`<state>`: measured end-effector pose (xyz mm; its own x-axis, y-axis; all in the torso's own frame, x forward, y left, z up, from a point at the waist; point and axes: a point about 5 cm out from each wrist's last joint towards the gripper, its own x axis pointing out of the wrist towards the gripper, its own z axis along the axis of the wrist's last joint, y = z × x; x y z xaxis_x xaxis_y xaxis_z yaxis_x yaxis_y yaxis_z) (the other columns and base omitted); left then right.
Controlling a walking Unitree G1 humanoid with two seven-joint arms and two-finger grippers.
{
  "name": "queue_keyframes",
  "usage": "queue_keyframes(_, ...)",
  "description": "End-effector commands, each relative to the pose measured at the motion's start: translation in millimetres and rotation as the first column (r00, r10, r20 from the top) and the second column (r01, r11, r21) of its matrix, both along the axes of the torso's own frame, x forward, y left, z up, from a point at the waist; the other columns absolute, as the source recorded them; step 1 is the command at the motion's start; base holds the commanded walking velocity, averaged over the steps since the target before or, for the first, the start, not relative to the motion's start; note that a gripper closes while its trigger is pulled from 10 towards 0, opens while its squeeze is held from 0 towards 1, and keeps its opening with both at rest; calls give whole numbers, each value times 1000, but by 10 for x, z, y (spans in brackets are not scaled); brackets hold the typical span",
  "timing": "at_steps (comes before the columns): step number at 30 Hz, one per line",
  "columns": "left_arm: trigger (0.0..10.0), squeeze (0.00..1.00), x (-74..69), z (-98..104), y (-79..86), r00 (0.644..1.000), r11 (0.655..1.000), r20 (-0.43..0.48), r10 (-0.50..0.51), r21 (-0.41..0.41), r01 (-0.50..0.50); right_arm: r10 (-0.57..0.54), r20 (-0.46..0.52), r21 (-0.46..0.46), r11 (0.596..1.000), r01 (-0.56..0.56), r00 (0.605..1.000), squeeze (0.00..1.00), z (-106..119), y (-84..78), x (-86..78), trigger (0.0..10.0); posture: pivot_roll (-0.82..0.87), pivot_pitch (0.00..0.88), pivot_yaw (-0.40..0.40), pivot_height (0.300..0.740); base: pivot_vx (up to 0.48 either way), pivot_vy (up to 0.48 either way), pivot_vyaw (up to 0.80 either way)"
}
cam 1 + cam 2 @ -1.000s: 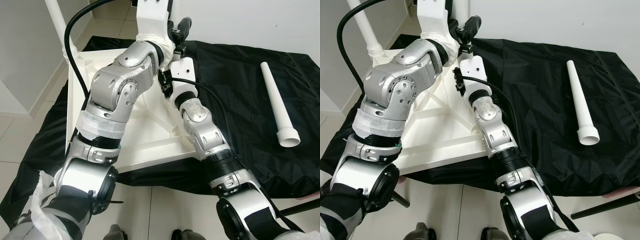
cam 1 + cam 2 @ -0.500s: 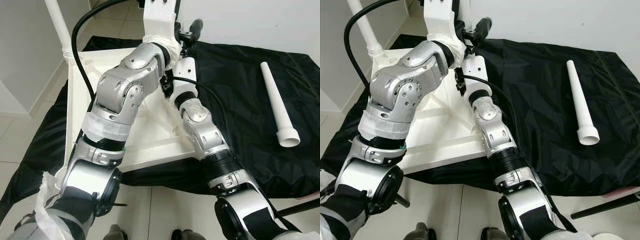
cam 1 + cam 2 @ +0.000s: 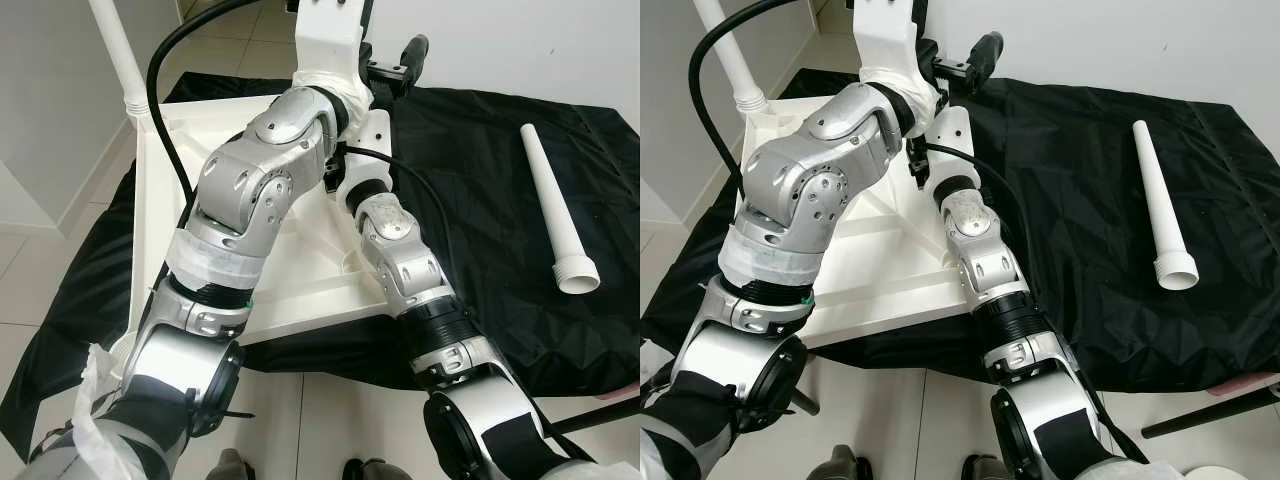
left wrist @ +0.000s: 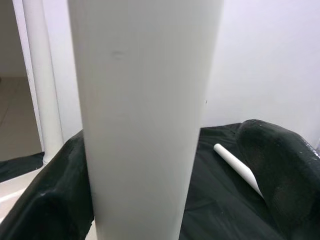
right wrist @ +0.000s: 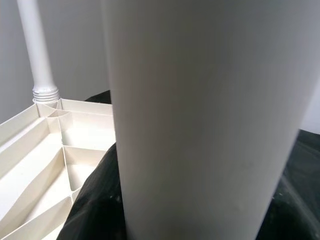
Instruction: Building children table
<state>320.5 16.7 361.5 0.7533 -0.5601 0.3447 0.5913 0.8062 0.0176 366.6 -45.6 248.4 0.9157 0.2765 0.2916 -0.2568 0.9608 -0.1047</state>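
Over the tabletop (image 3: 300,290), the left tool (image 4: 165,210) has let go of its leg (image 4: 145,115).

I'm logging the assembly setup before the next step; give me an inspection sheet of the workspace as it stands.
Surface: black cloth spread over a table.
Job's things: white tabletop lying underside up on the cloth; one leg standing screwed in at a far corner; a second leg upright, held by the right arm only; a loose leg lying on the cloth to the right.
Clutter: nothing seen.
Grippers: left gripper open around the second leg, with one finger sticking out beside it; right gripper shut on the same leg.
Cables: black cable looping over the left arm; another along the right arm.
Surroundings: white wall behind.
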Motion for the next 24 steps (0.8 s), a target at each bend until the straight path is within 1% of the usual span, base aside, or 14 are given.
queue_keyframes(1, 10000, 0, -77, 33, -26, 992, 993, 63, -106, 49, 103, -13, -9, 30, 999, 13, 1000, 0, 35, -26, 17, 10000, -27, 85, 17, 740, 0, 0, 0)
queue_keyframes(12, 10000, 0, -83, 62, 40, 993, 995, 75, -95, 38, 92, -40, -17, 48, 998, 41, 999, 0, 30, -84, 39, 10000, -24, 85, 15, 740, 0, 0, 0)
queue_keyframes(19, 10000, 0, -137, 103, 85, 987, 993, 106, -122, 20, 120, -123, -36, 88, 988, 126, 992, 0, 29, -228, 89, 10000, -22, 86, 18, 740, 0, 0, 0)
queue_keyframes(22, 10000, 0, -139, 110, 94, 986, 992, 109, -125, 18, 124, -136, -39, 94, 986, 139, 990, 0, 35, -252, 102, 10000, -22, 89, 20, 740, 0, 0, 0)
queue_keyframes(23, 10000, 0, -141, 104, 107, 987, 992, 102, -128, 7, 128, -162, -47, 101, 981, 166, 986, 0, 35, -299, 117, 10000, -22, 102, 22, 740, 0, 0, 0)
queue_keyframes(24, 10000, 0, -141, 104, 107, 987, 992, 102, -128, 7, 128, -162, -47, 101, 981, 166, 986, 0, 35, -299, 117, 10000, -22, 102, 22, 740, 0, 0, 0)
